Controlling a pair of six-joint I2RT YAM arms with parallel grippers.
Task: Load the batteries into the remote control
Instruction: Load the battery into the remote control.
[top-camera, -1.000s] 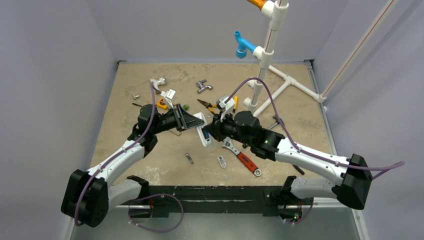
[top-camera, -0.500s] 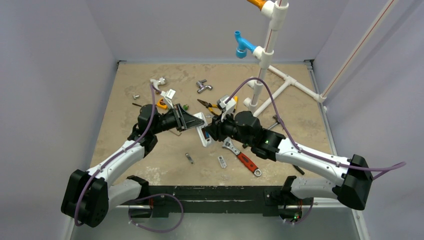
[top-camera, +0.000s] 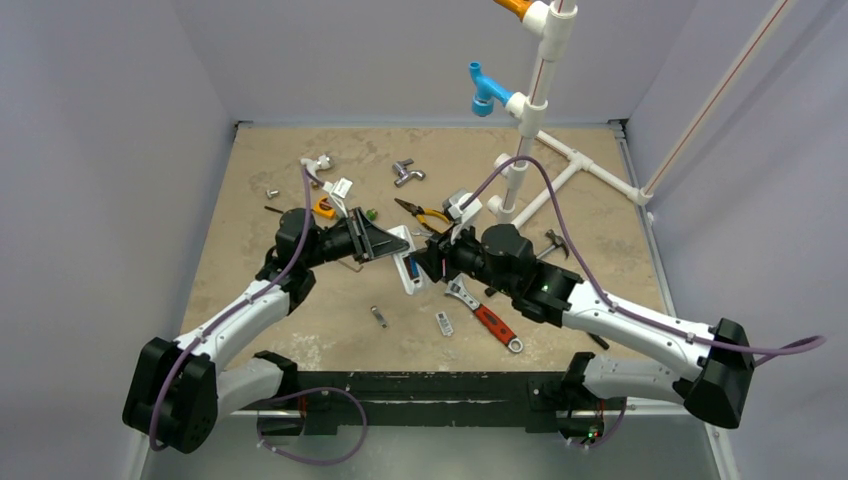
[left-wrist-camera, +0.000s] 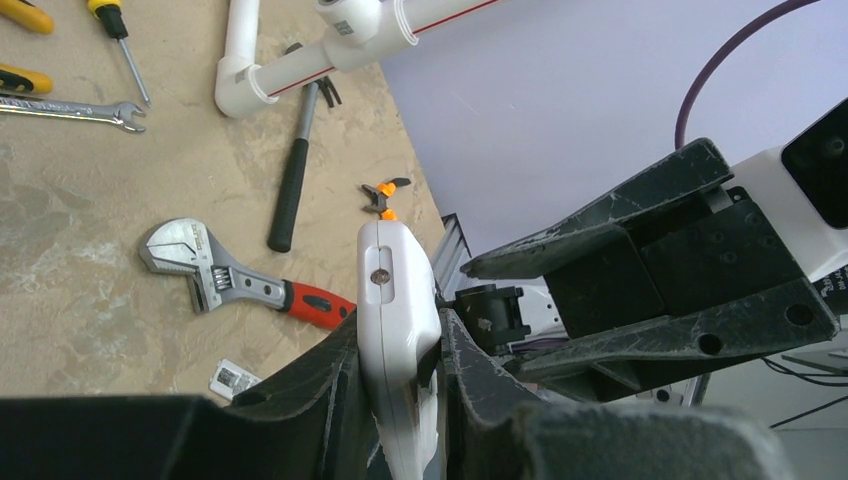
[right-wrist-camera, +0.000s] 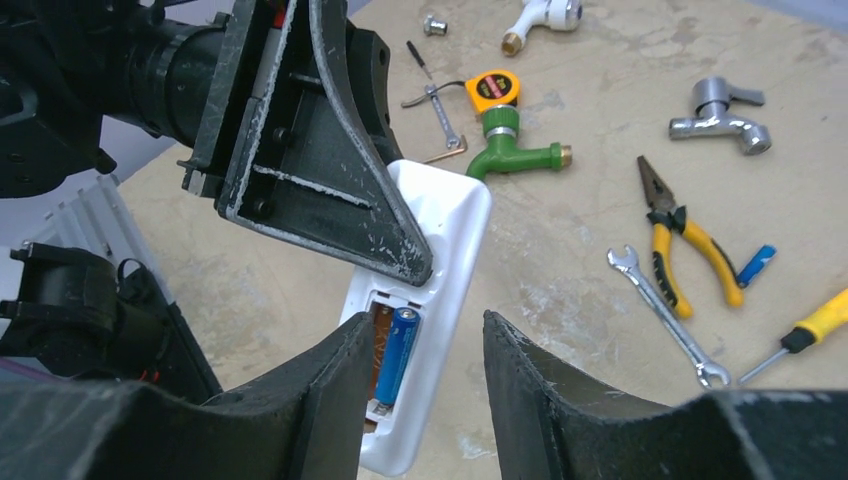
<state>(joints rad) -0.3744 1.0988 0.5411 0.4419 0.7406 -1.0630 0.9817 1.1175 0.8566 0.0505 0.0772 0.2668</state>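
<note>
The remote control (top-camera: 405, 262) is a small white plastic slab held up off the bench (top-camera: 250, 200), near its middle. The left fingers (left-wrist-camera: 325, 385) clamp it by its front and back faces, one finger pressed to each. Seen end-on from the left wrist, its narrow end carries a small oval window with a round silvery dot. From the right wrist its back faces the camera: the recess at the lower end is uncovered, and one blue battery (right-wrist-camera: 398, 355) lies lengthwise in it, with a brownish inner wall showing beside the cell. The right fingers (right-wrist-camera: 540, 390) stand parted at a middling width around that lower end, gripping nothing, a clear gap at the right one. A second blue battery (right-wrist-camera: 757, 265) lies on the bench just beside the yellow-handled pliers (right-wrist-camera: 690, 240).
</note>
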